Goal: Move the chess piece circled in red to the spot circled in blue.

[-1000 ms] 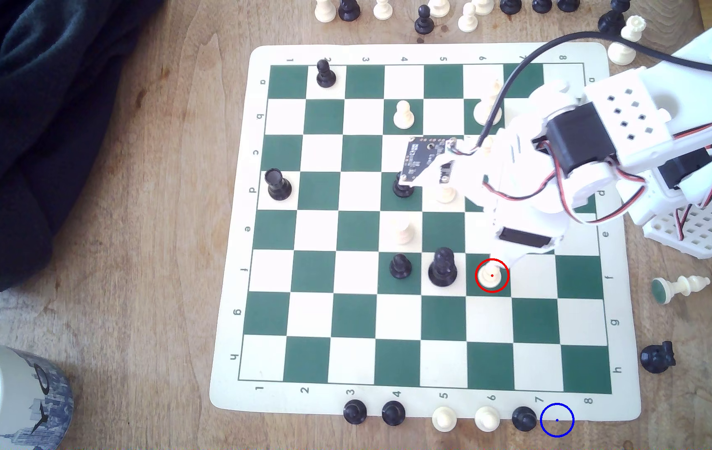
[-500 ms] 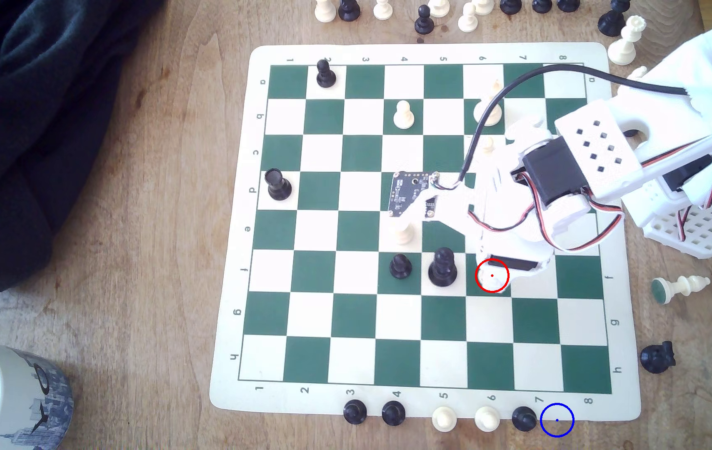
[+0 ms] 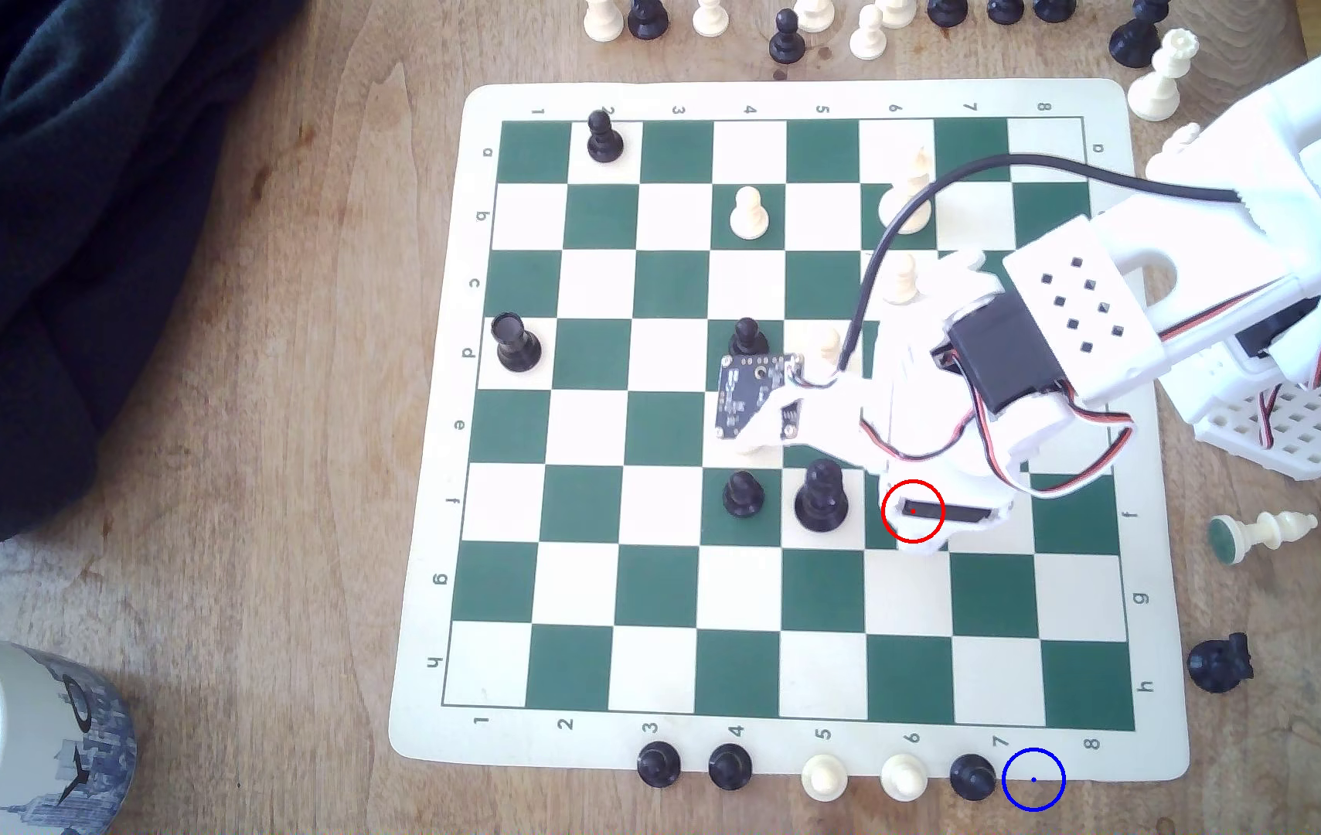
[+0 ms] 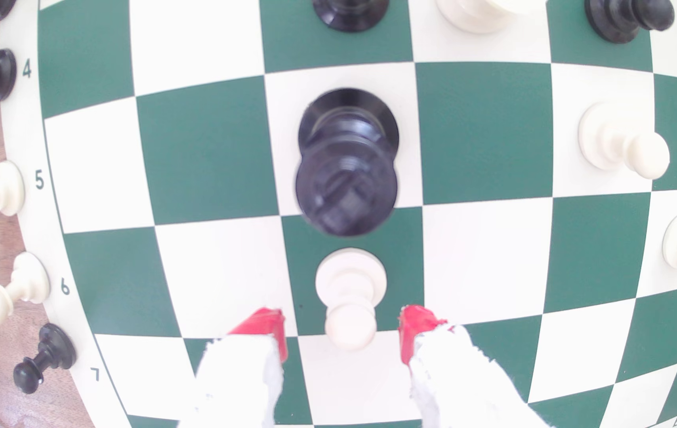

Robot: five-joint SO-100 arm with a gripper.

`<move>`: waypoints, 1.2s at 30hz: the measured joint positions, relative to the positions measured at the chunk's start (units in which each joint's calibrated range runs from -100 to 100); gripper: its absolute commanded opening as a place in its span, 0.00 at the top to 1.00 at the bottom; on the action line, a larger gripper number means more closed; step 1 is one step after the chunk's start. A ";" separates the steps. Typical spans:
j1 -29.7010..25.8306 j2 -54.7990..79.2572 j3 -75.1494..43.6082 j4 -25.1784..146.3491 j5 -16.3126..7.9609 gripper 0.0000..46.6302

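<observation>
Between the claw (image 4: 343, 329) tips: cream pawn (image 4: 349, 296).

One mug (image 3: 38, 722), one board (image 3: 432, 482), perhaps thirty chessmen (image 3: 748, 213).

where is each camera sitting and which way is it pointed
Exterior view: sits above the table, looking almost straight down on the chessboard; the white arm reaches in from the exterior view's right, its tool over the red ring.
Wrist view: sits on the wrist, looking down past the tool at the board; its two red-tipped fingers flank the white pawn, apart from it.
Shared: the board, the tall black piece beside the pawn's square, and the tool.
</observation>
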 measured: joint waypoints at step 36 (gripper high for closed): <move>-0.74 2.26 0.00 -2.95 0.00 0.99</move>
